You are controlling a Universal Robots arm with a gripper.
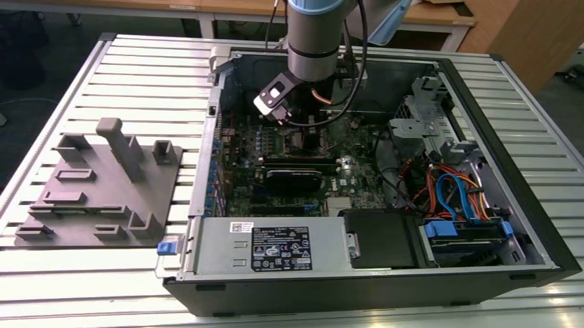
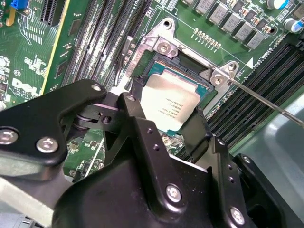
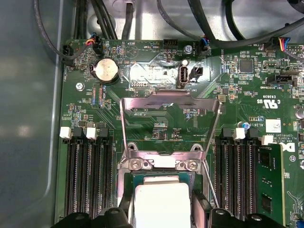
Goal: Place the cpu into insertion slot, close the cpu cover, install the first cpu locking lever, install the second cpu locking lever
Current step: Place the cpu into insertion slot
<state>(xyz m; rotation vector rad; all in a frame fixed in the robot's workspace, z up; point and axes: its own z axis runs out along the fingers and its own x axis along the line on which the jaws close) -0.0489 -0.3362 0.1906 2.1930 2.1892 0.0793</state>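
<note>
Arm: hung down from above into the open computer case (image 1: 365,290) in the exterior view, with the gripper (image 1: 306,117) low over the motherboard (image 1: 246,147) toward the case's far end.

Grip: in the second wrist view, black fingers (image 2: 137,118) stood at two opposite edges of the cpu (image 2: 170,105), still closing and not yet pinching it.

Chip: lay within the silver rim of the insertion slot (image 2: 164,46), dull metal top upward. Could not be told whether fully seated. Showed in the first wrist view as a pale square between the two finger ends.

Socket: dark and square, set in green board, flanked on both sides by long black memory slots (image 3: 88,175) in the first wrist view.

Cover: the cpu cover (image 3: 156,99) stood swung open, clear of the socket. Was a thin silver frame with the board visible through its window, its foot at the screwed bracket just beside the chip.

Lever: a thin metal rod (image 2: 266,100) slanted out from one socket corner over the memory slots.

Around: the case lay on its side on a slatted metal table (image 1: 137,68). A grey fixture block (image 1: 100,198) sat just beside it at the exterior view's left, and orange and blue cables (image 1: 452,191) bunched inside the case at the exterior view's right.
</note>
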